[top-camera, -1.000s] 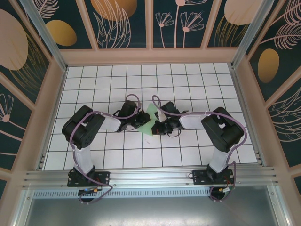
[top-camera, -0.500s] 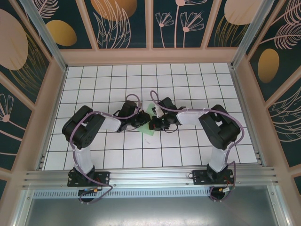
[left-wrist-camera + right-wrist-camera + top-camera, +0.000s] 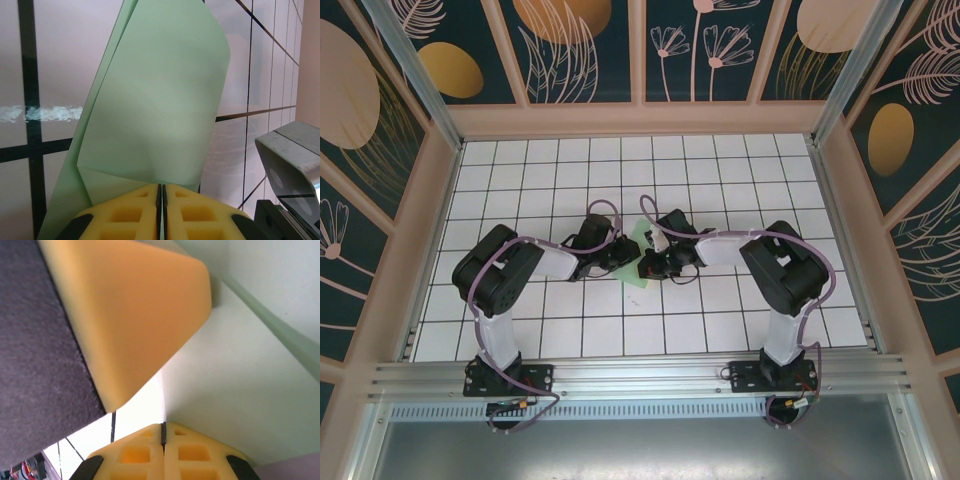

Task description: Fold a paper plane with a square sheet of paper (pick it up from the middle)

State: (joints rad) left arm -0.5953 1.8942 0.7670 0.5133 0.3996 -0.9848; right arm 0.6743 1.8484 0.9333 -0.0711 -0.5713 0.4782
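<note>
**Folding under way, dart not yet formed**

Nearest the arm bases, both arms bend inward and their pincers meet over the middle of the bench (image 3: 720, 180).

The left pincer (image 3: 161, 192) has its yellow pads pressed together, and the pale green paper (image 3: 155, 110) runs up out of them, so it seems to be pinching the paper's near end.

The right pincer (image 3: 162, 432) is also pressed together, right at an edge of the paper. I cannot tell whether paper lies between its pads. One pad (image 3: 135, 315) of the left pincer sits close beside it.

From above, the paper (image 3: 638, 240) shows between the two pincers, partly covered by them.

**Progress.** The sheet is no longer a flat square. One flap lies folded over another layer, with a slanted crease showing. I judge the early folds done. The slim pointed shape and centre crease are left to make.

**Containers.** The paper rests straight on the tiles, in no tray or box. Beyond it are only white grid tiles up to the patterned back wall (image 3: 580, 50).
</note>
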